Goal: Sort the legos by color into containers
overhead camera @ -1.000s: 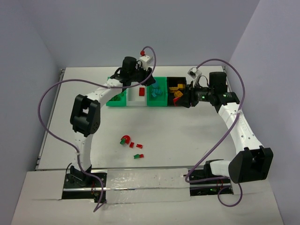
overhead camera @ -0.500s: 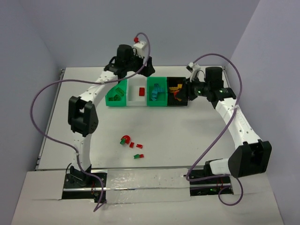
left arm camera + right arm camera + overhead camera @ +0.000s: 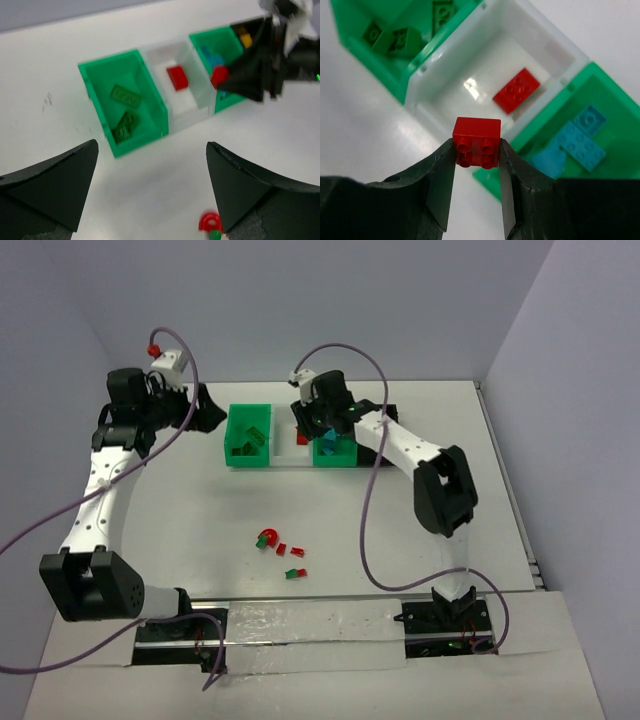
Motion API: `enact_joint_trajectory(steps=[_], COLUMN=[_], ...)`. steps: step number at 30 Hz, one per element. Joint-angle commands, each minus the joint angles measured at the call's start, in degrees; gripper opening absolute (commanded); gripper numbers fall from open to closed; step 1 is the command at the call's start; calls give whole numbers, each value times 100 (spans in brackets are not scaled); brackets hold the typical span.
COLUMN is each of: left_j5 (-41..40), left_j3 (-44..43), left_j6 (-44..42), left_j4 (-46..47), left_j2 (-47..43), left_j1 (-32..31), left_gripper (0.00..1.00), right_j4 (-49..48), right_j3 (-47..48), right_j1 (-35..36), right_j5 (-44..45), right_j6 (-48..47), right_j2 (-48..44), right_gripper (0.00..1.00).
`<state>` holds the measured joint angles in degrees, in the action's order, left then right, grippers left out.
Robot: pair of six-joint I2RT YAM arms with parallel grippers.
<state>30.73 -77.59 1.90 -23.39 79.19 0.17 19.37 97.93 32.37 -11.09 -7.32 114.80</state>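
Lego (image 3: 476, 141) pinched in right gripper (image 3: 476, 156), left gripper (image 3: 151, 150) spread

a flat white tabletop (image 3: 400, 530) spreads out in front of me, matte and plain. my left wrist view catches a few faint grey scuff marks (image 3: 48, 98) on a bare stretch of it. pale lilac walls (image 3: 300, 300) stand behind it and on both sides. a thin grey rail (image 3: 512, 485) runs along its right edge. at the near edge, a strip of shiny clear plastic sheet (image 3: 310, 625) lies across a pale board (image 3: 85, 665).
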Motion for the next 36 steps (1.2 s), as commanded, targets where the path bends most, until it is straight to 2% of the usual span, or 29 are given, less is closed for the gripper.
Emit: enact_joint_trajectory(steps=[1,5,8,10,14,16,19,23,28,30,33,36], left_j5=[619,1022,1447,1733,2230,2448,2099,1422,-115,-605,-764,-1096], left_j3=[522,678,966,1227,1729,1985,2181,2385,2830,2824,2676,2570], left_j6=[-852,-1682,-2746,-3358,-4279,-4660,-4578,-4161,-3237,-2925,-2450,-2081], left_j4=[-573,-1267,-1776,-2059,-2387,-2332,-2148,-2179,-1840,-1858,-1985,-1834], left_j2=[-390,-458,-607,-741,-990,-1097,-1113,-961,-907,-646,-270,-50], left_j1=[221,264,273,273,264,216,-73,-983,-2454,-2694,-2901,-2979], left_gripper=[99,99,99,99,99,99,98,95,89,84,78,77], right_j4=[-131,76,124,182,166,157,203,341,427,460,504,506], right_j3=[1157,1691,1883,1946,1738,1595,1420,1136,352,74,-408,-804], right_j1=[220,234,235,243,251,252,261,264,134,-47,-316,-695], right_j5=[717,797,870,853,844,838,711,480,234,120,-38,-312], right_j6=[-11,6,-35,-68,-44,-22,101,467,721,913,1049,1114], right_j2=[830,1346,1552,1643,1571,1461,1260,536,-712,-1080,-1670,-2156], right_gripper=[0,1,9,26,70,76,81,86,92,93,94,97])
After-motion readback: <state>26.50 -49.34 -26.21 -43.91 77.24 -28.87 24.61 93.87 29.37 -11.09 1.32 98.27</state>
